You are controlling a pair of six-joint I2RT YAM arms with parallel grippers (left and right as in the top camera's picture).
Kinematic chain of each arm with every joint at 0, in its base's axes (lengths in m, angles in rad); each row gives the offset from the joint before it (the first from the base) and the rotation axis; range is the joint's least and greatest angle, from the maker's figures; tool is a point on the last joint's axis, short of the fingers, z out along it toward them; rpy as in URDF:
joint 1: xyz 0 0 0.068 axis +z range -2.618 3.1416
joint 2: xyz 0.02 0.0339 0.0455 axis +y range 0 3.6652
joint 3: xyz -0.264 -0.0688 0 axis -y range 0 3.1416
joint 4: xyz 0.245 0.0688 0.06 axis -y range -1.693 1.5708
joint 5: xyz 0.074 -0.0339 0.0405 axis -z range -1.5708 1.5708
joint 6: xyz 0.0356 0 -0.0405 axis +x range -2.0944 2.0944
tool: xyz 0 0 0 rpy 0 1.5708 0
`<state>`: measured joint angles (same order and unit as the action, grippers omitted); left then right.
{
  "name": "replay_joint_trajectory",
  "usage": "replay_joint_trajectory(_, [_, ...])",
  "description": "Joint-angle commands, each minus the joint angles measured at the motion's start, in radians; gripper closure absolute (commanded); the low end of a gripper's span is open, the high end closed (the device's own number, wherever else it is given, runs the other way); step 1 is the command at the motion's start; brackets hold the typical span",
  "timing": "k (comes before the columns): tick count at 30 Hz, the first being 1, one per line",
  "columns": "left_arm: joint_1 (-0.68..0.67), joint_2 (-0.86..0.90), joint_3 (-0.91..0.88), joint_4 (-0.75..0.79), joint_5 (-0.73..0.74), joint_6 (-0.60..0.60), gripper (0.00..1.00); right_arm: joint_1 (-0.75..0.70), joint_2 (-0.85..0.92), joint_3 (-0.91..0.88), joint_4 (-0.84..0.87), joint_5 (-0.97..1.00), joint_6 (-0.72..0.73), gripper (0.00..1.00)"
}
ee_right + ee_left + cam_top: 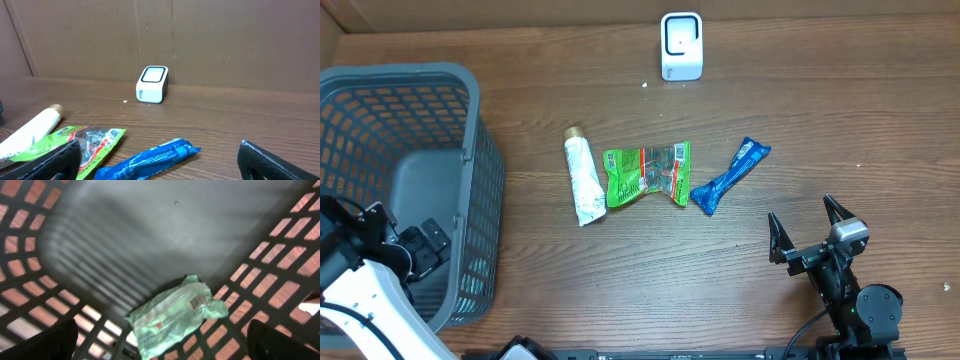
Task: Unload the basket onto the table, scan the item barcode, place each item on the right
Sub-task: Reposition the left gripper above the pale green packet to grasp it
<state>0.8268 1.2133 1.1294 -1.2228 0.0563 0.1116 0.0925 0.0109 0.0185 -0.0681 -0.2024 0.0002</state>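
A white barcode scanner (681,45) (152,83) stands at the table's far edge. Mid-table lie a white tube (583,180) (30,132), a green snack packet (647,172) (85,142) and a blue packet (731,176) (147,160). My right gripper (810,232) (160,167) hovers open near the front right, facing them and holding nothing. My left gripper (162,350) is open inside the grey basket (470,180), above a pale green packet (175,314) whose barcode faces up. That packet lies on the basket floor, free of the fingers.
The basket fills the table's left side and its lattice walls (280,245) surround my left gripper. A brown cardboard wall (225,40) backs the table behind the scanner.
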Motion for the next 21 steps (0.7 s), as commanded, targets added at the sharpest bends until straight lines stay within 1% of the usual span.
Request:
replay_joint_trajectory(1, [0.005,0.016,-0.005,0.035,0.056,-0.048,0.0,0.005,-0.008,-0.011,0.006,0.003,0.003,0.0])
replay_joint_trajectory(6, [0.006,0.089,-0.009,0.056,0.045,-0.2,0.0,0.005,-0.008,-0.011,0.006,0.003,0.003,0.0])
replay_joint_trajectory(11, [0.006,0.192,-0.025,0.051,0.05,-0.301,0.0,0.005,-0.008,-0.011,0.006,0.003,0.003,0.0])
replay_joint_trajectory(15, [0.004,0.295,-0.035,0.016,0.06,-0.325,0.01,0.005,-0.008,-0.011,0.006,0.003,0.003,0.0])
replay_joint_trajectory(21, [0.004,0.365,-0.035,-0.007,0.079,-0.326,0.0,0.005,-0.008,-0.011,0.006,0.003,0.003,0.0])
